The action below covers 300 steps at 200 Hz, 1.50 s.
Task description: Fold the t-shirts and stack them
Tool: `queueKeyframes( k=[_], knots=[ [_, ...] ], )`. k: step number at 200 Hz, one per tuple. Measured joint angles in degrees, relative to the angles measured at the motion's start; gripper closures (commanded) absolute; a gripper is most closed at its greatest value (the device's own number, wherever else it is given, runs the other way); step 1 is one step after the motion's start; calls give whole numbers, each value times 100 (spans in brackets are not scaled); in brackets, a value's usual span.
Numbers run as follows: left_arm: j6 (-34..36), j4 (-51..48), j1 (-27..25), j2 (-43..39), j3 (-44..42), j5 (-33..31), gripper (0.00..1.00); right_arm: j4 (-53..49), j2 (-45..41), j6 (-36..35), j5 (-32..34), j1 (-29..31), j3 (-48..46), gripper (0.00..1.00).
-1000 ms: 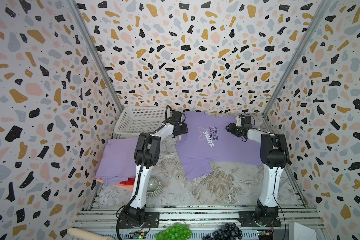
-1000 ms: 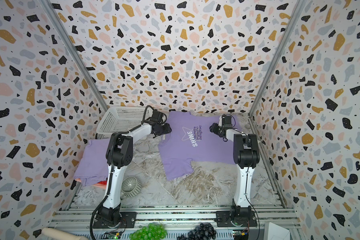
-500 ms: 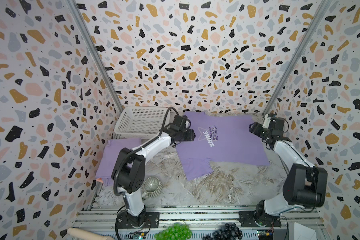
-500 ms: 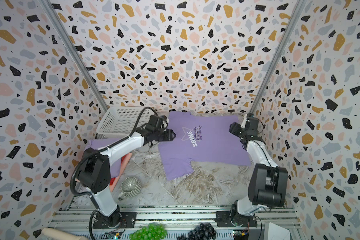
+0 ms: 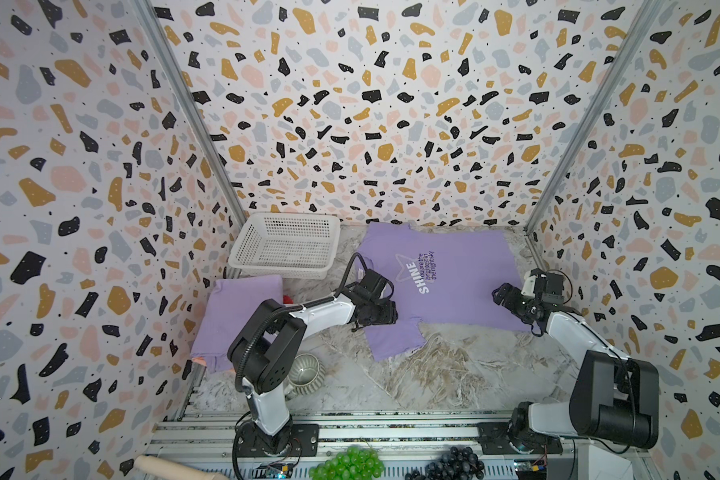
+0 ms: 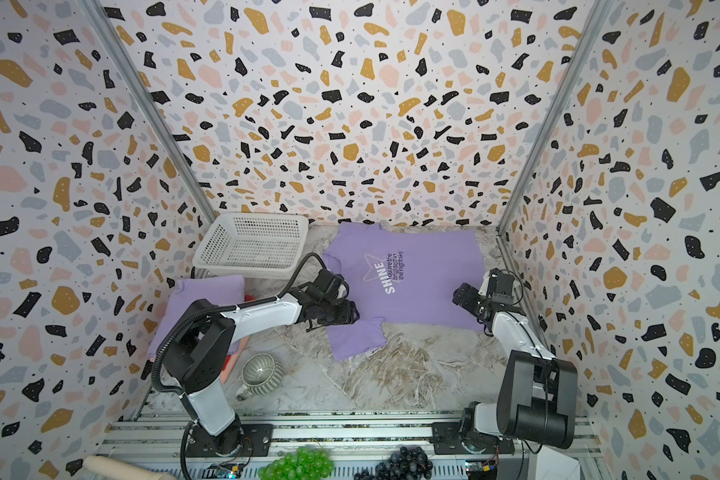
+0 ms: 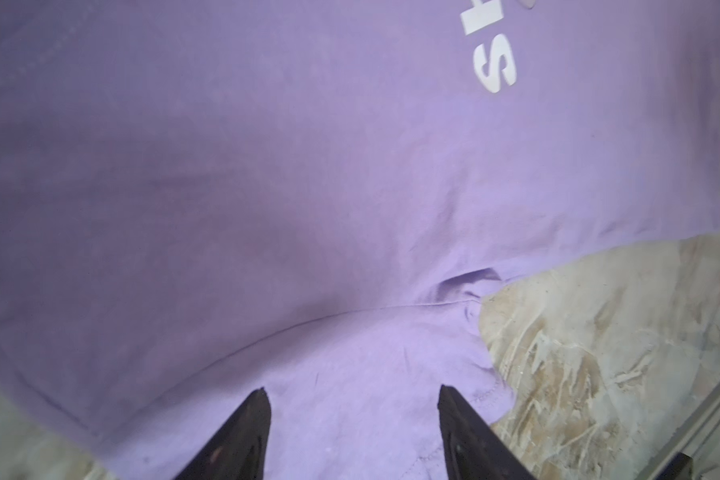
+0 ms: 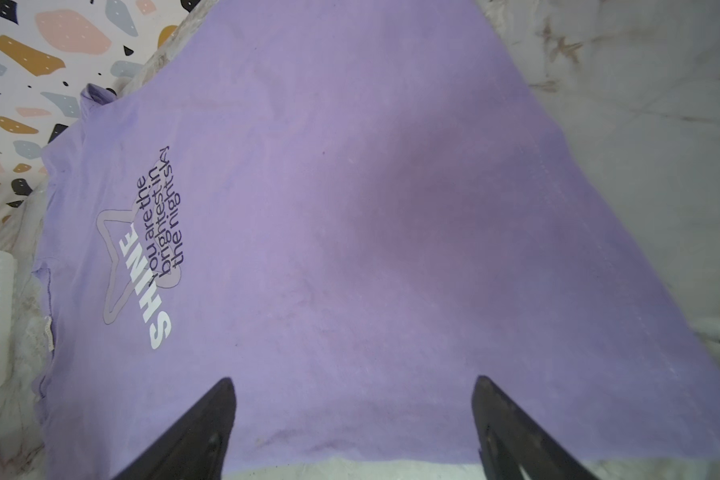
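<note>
Item 1: SHINE t-shirt (image 5: 462,286), lavender, spread flat with the print up, centre right in both top views.
Item 2: folded lavender t-shirt (image 5: 242,316), topping a stack at centre left, below the white basket (image 5: 285,249).
My left gripper (image 7: 352,390): fingers parted, empty, over the shirt's lower sleeve.
My right gripper (image 8: 353,380): fingers spread wide, empty, over the hem.

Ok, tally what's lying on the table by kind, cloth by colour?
Purple shirts: 2, the spread shirt and the folded shirt
Red cloth at the folded one's edge: 1
Pink cloth at its edge: 1
Basket: 1
Mug: 1
Total: 6
</note>
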Motion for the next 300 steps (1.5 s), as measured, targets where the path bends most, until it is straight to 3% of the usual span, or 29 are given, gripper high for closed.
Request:
queueKeyframes(
  k=[53,98,139,167,208,230,268,300],
  knots=[
    [-125,422,262,444,114,-120,36,551,1200,142,39,435,136,15],
    [-9,520,981,957,761,-125,37,918,2201,240,133,758,1034,16],
    [393,68,1279,1187,1325,-278,39,1060,2776,225,24,844,1775,18],
    [614,-297,1320,603,1156,-404,36,876,2315,116,87,839,1759,16],
    [673,-715,1526,-1414,264,-769,36,437,468,103,494,680,1161,12],
    [634,-901,1650,-2083,-308,-940,36,219,-328,219,710,372,544,11],
    [533,-1211,1663,-2365,-1115,-994,37,-380,-566,313,1027,-149,-197,11],
    [431,-1191,1659,-2179,-1263,-833,38,-636,-417,308,1119,-293,-295,12]
  ],
)
